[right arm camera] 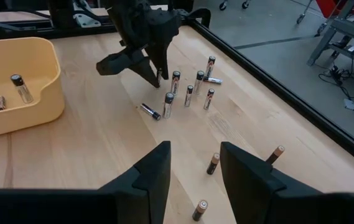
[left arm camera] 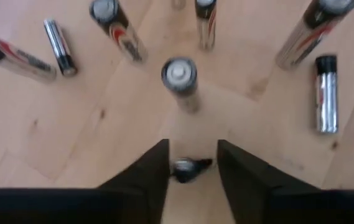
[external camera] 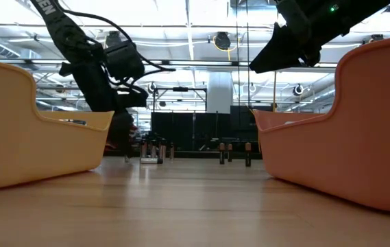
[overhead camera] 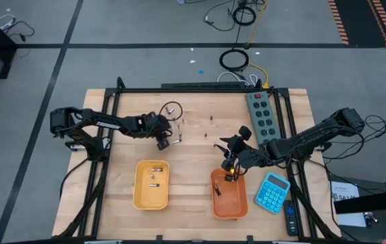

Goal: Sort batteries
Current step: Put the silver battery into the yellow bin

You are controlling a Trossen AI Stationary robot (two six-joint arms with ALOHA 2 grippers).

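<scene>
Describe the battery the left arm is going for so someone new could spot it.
Start at the yellow tray and look beyond it to the cluster of silvery batteries on the wooden table. The left gripper hangs there, and the target battery sits between its open jaws, unlike its neighbours.

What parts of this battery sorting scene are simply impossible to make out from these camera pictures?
- Orange tray contents: the high view shows one small item, too tiny to identify; the low view sees only its wall.
- Yellow tray batteries: type too small to tell in the high view.
- Dark object between the left claw fingers: blurred, and the fingers hide its sides.
</scene>
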